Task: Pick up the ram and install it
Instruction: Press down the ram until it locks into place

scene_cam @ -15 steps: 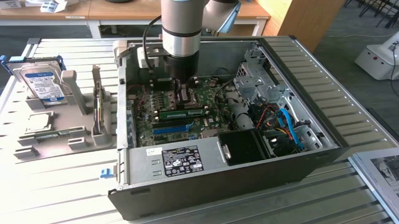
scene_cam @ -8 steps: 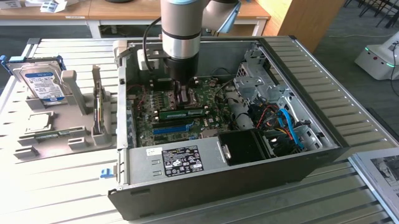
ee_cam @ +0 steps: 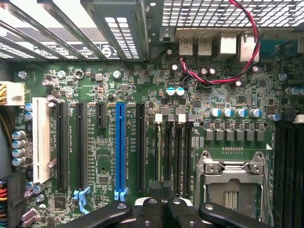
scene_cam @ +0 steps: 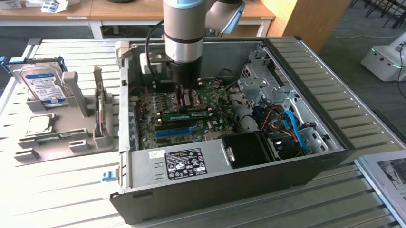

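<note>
Install step: the gripper [scene_cam: 184, 105] stands over the ram [scene_cam: 185, 114] on the motherboard [ee_cam: 142, 142], jaws fully closed, gripping nothing you can confirm. Verify seating; press evenly.

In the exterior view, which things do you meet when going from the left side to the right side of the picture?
Silver-and-blue hard drive standing in the grey holder → grey plastic parts holder → green motherboard inside the open black computer case → blue cables → white machine with a green light.
</note>
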Tool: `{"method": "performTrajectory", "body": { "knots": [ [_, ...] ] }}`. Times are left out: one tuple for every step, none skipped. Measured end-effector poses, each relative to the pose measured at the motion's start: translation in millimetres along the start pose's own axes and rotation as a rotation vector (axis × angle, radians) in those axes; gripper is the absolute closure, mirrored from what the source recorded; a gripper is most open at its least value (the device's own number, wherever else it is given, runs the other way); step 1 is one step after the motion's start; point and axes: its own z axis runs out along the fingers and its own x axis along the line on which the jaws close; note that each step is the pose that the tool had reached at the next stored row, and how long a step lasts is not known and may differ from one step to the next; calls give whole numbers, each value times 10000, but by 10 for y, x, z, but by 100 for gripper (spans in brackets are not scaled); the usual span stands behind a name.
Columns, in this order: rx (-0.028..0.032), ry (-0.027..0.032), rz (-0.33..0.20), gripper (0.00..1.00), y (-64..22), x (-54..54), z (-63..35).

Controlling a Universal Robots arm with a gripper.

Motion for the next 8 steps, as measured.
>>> {"method": "performTrajectory", "body": {
  "knots": [
    [0,1,0,90,0,0,3],
    [-1,2,0,90,0,0,3],
    [-1,2,-1,90,0,0,3],
    [-1,2,0,90,1,0,3],
    [-1,2,0,90,0,0,3],
    [-1,1,0,90,0,0,4],
    [2,-1,0,90,0,-1,8],
    [6,-3,0,90,0,-1,14]
  ]
}}
